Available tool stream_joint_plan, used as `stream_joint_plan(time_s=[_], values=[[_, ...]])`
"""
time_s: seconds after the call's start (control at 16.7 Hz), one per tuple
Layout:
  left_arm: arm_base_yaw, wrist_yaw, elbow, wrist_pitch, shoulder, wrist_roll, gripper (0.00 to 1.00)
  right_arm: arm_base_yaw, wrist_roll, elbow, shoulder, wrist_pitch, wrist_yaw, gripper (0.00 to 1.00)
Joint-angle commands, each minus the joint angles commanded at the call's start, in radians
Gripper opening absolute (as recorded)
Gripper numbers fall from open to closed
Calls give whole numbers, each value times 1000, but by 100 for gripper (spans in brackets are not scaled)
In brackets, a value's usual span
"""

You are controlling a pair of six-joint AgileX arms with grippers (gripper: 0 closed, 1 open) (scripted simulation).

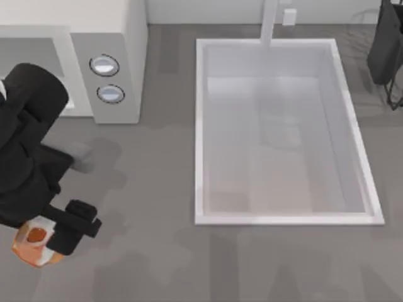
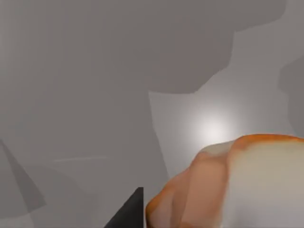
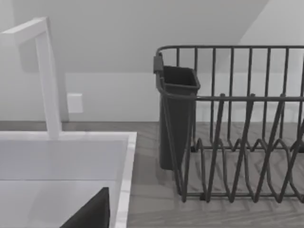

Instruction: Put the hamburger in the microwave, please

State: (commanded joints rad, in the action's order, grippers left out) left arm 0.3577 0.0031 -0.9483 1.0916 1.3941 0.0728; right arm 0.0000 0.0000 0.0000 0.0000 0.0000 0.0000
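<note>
You are looking at the left hand [image 1: 47, 242] sitting at the lower left of the top view, over and perhaps clenched around the hamburger [image 1: 34, 242], which is sticking out beside its fingers above the grey table [image 1: 157, 251]. The microwave [image 1: 113, 56], with its 2 knobs, is standing at the upper left. The right arm is idling out of the top view, near the sink [image 1: 277, 126]; you cannot tell its hand's state.

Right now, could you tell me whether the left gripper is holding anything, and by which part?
The left gripper sits over the hamburger, apparently on its right side, but a real grip cannot be told.
</note>
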Motion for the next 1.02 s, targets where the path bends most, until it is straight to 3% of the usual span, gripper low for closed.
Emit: stream_joint_plan(time_s=[0.54,0.78,1.02], values=[[-16,8,-14,-51,23,6,0,0,0,0,0,0,0,100],[-76,34,-25,-277,124,11,0,0,0,0,0,0,0,100],[-172,68,-24,-649,275,14,0,0,0,0,0,0,0,100]])
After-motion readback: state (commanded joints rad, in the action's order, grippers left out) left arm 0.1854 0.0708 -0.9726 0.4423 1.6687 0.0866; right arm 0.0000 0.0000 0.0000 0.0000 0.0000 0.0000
